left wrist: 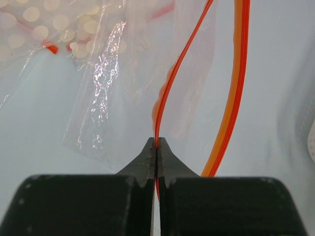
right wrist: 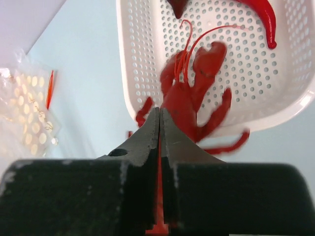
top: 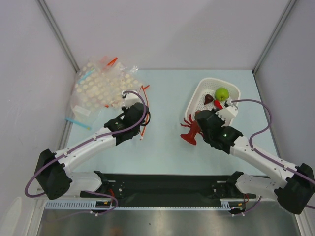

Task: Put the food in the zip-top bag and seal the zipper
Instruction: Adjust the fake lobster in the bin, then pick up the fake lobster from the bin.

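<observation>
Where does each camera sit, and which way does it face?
Top external: above and behind, facing down at the table; left arm, right arm show.
Left wrist: on left arm, facing along left claw toward zipper.
Right wrist: on right arm, facing along right claw toward lobster, basket.
Top and right wrist share the lobster.

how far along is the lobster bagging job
Early stage. Done: only the left grasp looks made. In hand: the left hand is shut on the zipper of the clear bag; the right hand is empty above the lobster at the white basket rim. Left: the lobster is outside the bag, so putting it in and sealing the zipper remain.
</observation>
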Available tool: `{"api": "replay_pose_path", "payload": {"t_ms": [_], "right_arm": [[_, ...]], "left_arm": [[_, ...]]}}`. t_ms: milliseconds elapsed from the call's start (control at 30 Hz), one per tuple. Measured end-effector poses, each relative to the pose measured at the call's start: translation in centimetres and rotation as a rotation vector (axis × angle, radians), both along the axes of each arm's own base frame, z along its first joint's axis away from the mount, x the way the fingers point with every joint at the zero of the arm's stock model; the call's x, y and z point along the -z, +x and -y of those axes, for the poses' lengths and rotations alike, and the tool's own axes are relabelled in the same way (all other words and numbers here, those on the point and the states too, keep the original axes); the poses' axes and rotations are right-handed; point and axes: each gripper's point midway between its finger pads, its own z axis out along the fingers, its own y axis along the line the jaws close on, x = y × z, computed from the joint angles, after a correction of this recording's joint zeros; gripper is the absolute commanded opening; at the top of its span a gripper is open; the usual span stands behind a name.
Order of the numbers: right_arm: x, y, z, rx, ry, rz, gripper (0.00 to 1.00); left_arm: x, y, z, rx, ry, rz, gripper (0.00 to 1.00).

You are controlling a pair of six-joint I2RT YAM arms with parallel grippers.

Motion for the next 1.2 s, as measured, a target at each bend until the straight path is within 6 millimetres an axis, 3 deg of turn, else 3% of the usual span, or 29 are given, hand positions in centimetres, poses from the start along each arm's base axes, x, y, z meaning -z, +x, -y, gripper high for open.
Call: {"api": "replay_pose_path", "payload": {"t_ms": [100, 200, 233, 300, 333, 433, 567, 667, 767, 967, 1200], "right_arm": [[0.5, 0.1, -0.6, 0.045, -0.018, -0.009, 0.02], [0.9, 0.0, -0.6, 0.061, -0.052, -0.021, 0.19], [0.9, 0.0, -0.4, 0.065, -0.072, -0.021, 0.33], [0.2, 0.0, 0.1, 0.067, -0.095, -0.005, 0.43], [-0.2, 0.1, 0.4, 0.065, -0.104, 0.002, 0.55], [-1.6, 0.8, 1.6, 0.048, -0.092, 0.032, 0.74], [-2.1, 2.5, 4.8, 0.057, -0.06, 0.02, 0.85], [-1.2, 3.6, 7.1, 0.054, -0.023, -0.021, 0.88], [0.2, 4.4, 8.0, 0.012, 0.039, -0.066, 0.91], [3.7, 6.0, 7.4, -0.112, 0.193, -0.159, 0.93], [7.8, 6.1, 6.4, -0.158, 0.376, -0.229, 0.93]], "left_arm": [[0.0, 0.0, 0.0, 0.0, -0.001, 0.001, 0.0], [0.0, 0.0, 0.0, 0.0, -0.001, 0.001, 0.0], [0.0, 0.0, 0.0, 0.0, -0.001, 0.001, 0.0], [0.0, 0.0, 0.0, 0.0, -0.001, 0.001, 0.0], [0.0, 0.0, 0.0, 0.0, -0.001, 0.001, 0.0], [0.0, 0.0, 0.0, 0.0, -0.001, 0.001, 0.0], [0.0, 0.0, 0.0, 0.001, 0.0, 0.001, 0.0], [0.0, 0.0, 0.0, 0.003, 0.003, 0.001, 0.0], [0.0, 0.0, 0.0, 0.004, 0.004, 0.0, 0.0], [0.0, 0.0, 0.0, 0.004, 0.004, 0.0, 0.0], [0.0, 0.0, 0.0, 0.005, 0.003, 0.0, 0.0]]}}
